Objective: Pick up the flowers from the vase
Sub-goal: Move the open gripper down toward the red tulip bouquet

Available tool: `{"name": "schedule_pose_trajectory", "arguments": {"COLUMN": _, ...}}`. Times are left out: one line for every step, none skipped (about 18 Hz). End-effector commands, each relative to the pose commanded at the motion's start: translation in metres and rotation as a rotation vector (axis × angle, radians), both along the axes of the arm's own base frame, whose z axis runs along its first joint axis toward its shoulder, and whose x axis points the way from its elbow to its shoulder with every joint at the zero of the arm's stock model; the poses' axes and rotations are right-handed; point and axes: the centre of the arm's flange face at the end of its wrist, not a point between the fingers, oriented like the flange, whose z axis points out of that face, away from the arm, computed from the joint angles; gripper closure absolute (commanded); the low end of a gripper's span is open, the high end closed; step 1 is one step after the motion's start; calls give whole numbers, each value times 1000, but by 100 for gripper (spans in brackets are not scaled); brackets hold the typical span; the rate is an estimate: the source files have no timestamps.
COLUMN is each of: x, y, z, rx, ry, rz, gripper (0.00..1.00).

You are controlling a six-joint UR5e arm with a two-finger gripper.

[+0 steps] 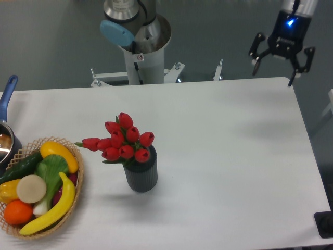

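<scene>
The flowers (124,140), a bunch of red tulip buds with green leaves, stand in the vase (141,174), a small dark grey ribbed cylinder on the white table, left of centre. The buds lean up and to the left over the vase's mouth; the stems are hidden inside it. My gripper (274,67) hangs open and empty at the far right, above the table's back edge, well away from the flowers. Its black fingers (255,57) are spread wide.
A wicker basket (77,179) with toy fruit and vegetables sits at the front left. A pot with a blue handle (7,94) is at the left edge. The robot's base column (141,54) stands behind the table's back edge. A black object (325,224) sits at the front right corner.
</scene>
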Motion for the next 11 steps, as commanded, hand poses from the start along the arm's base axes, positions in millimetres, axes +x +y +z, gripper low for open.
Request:
{"name": "schedule_pose_trajectory", "arguments": {"x": 2, "y": 12, "z": -5, "rx": 3, "ry": -9, "rz": -19, "gripper": 0}}
{"name": "schedule_pose_trajectory", "arguments": {"x": 5, "y": 25, "z": -9, "rx": 10, "ry": -15, "rz": -39, "gripper": 0}}
{"name": "schedule_pose_trajectory", "arguments": {"x": 9, "y": 35, "z": -9, "rx": 28, "ry": -9, "rz": -57, "gripper": 0}}
{"name": "schedule_pose_trajectory", "arguments": {"x": 15, "y": 44, "z": -12, "rx": 45, "ry": -7, "rz": -74, "gripper": 0}}
{"name": "schedule_pose_trajectory", "arguments": {"x": 21, "y": 53, "z": -15, "rx": 71, "ry": -9, "rz": -93, "gripper": 0}}
{"name": "schedule_pose_trajectory", "arguments": {"x": 31, "y": 64, "z": -24, "rx": 123, "ry": -18, "rz": -119, "gripper": 0}}
{"name": "schedule_pose_trajectory", "arguments": {"x": 34, "y": 69, "z": -30, "rx": 154, "ry": -17, "rz": -131, "gripper": 0}}
{"name": "schedule_pose_trajectory", "arguments": {"x": 38, "y": 74, "z": -36, "rx": 173, "ry": -11, "rz": -144, "gripper": 0}}
{"name": "schedule_pose_trajectory", "arguments": {"x": 44, "y": 82, "z": -39, "rx": 180, "ry": -2, "rz": -163, "gripper": 0}}
{"name": "schedule_pose_trajectory", "arguments": {"x": 50, "y": 89, "z": -39, "rx": 187, "ry": 3, "rz": -181, "gripper": 0}}
{"name": "schedule_pose_trajectory", "arguments": {"x": 55, "y": 97, "z": -38, "rx": 198, "ry": 1, "rz": -199, "gripper": 0}}
